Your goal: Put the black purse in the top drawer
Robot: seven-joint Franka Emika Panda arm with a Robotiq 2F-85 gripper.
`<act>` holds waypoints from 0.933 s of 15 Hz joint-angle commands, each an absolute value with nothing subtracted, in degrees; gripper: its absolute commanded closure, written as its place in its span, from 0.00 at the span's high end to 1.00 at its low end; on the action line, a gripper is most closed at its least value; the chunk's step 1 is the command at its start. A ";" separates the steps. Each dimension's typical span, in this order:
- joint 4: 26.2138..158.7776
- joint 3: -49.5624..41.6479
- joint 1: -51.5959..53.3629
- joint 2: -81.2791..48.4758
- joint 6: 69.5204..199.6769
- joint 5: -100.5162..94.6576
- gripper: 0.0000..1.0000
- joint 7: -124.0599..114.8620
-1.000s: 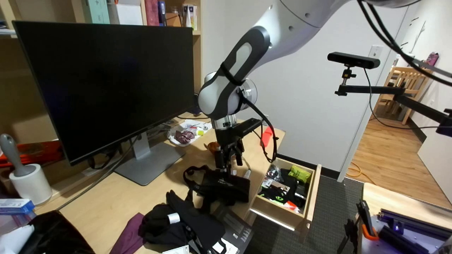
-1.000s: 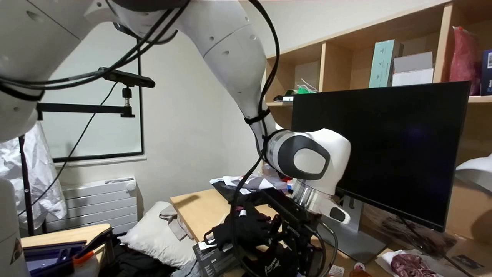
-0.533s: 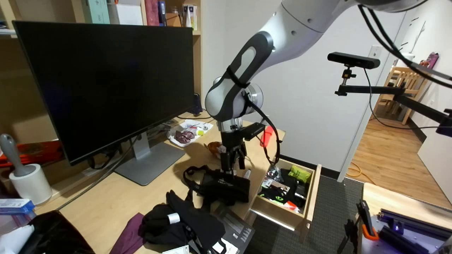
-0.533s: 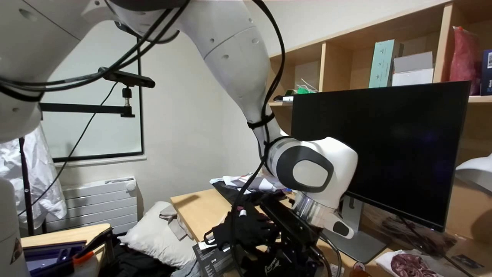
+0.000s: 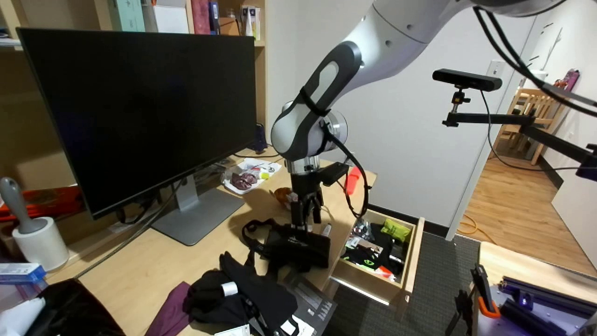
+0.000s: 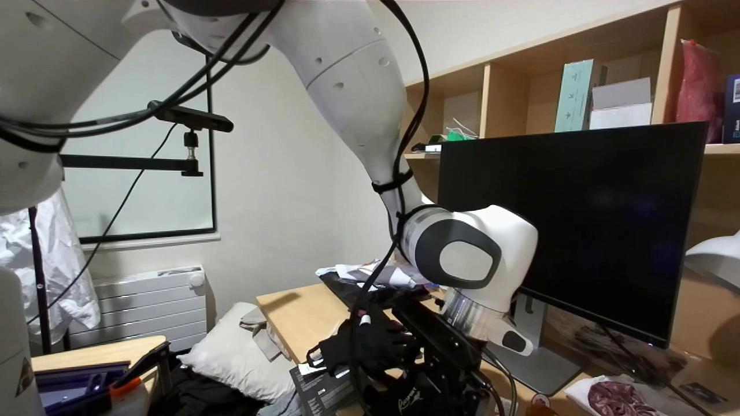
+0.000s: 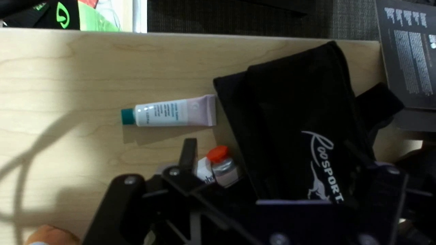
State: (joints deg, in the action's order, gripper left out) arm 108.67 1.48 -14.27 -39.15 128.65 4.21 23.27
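Note:
The black purse lies on the desk near its edge, with a looped black strap beside it. In the wrist view the purse shows a white logo and lies partly between my fingers; its logo side shows in an exterior view. My gripper points down just over the purse, fingers spread apart in the wrist view. Whether the fingertips touch it I cannot tell. The top drawer is pulled out, filled with mixed items. Its side wall shows at the wrist view's top left.
The monitor stands behind on the desk. A heap of black items and a dark box lie beside the purse. A small tube and a red-capped jar lie close by the purse and left finger.
Over the last second my gripper moved slightly lower and a little toward the drawer side in an exterior view. In the last half second it barely moved. The purse and drawer stayed put.

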 commanded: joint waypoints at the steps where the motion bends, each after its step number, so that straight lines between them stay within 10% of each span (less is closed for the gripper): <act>1: 109.72 3.06 -16.56 -38.88 130.23 5.77 1.00 28.81; 14: 111.36 7.44 -20.65 -39.01 133.33 11.31 1.00 44.93</act>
